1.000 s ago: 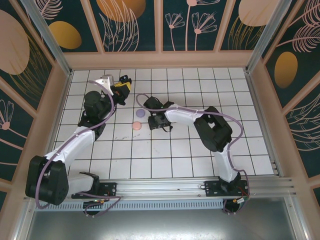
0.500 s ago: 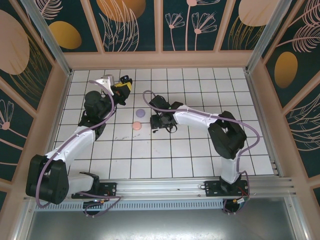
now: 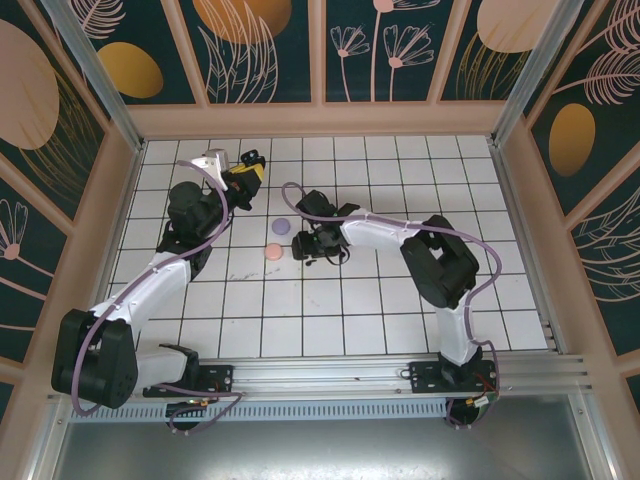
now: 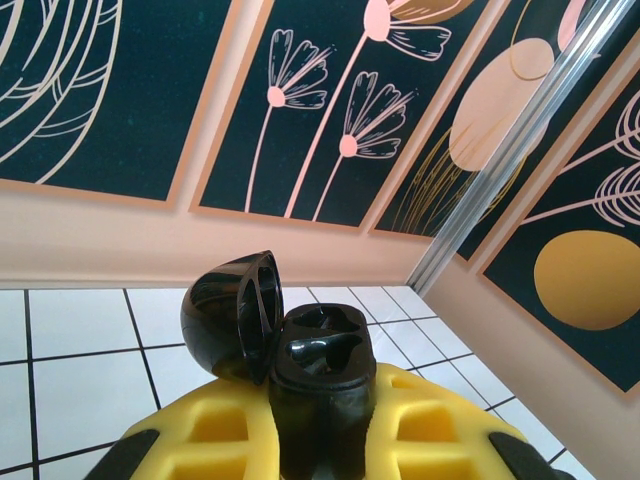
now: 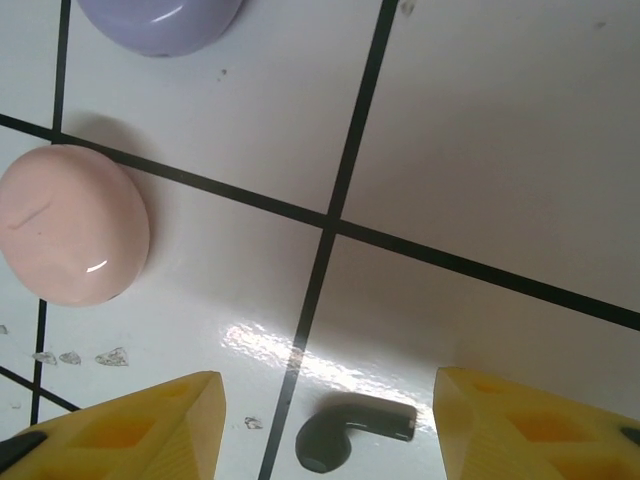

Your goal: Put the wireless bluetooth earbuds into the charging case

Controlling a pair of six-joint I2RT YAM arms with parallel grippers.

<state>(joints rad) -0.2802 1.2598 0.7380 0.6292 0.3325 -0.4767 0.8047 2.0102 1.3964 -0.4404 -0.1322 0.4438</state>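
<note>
My left gripper point(image 3: 250, 170) is raised at the back left, shut on a black charging case point(image 4: 320, 375). The case stands upright between the yellow fingers point(image 4: 190, 440), its lid point(image 4: 228, 312) hinged open to the left and two sockets showing. A black stemmed earbud point(image 5: 350, 435) lies flat on a white tile beside a grout line. My right gripper point(image 5: 328, 415) hangs low over it, open, one yellow finger point(image 5: 150, 425) on each side and neither touching it. In the top view the right gripper point(image 3: 318, 246) sits just right of the pink case.
A closed pink round case point(image 5: 70, 225) point(image 3: 272, 251) and a closed purple one point(image 5: 160, 15) point(image 3: 281, 227) lie on the tiles left of the right gripper. Patterned walls point(image 3: 320, 50) enclose the tiled floor point(image 3: 420, 160) on three sides.
The right arm's elbow swung right and then partly back, while its gripper stayed low by the pink case and shifted slightly left. The left arm has not moved.
</note>
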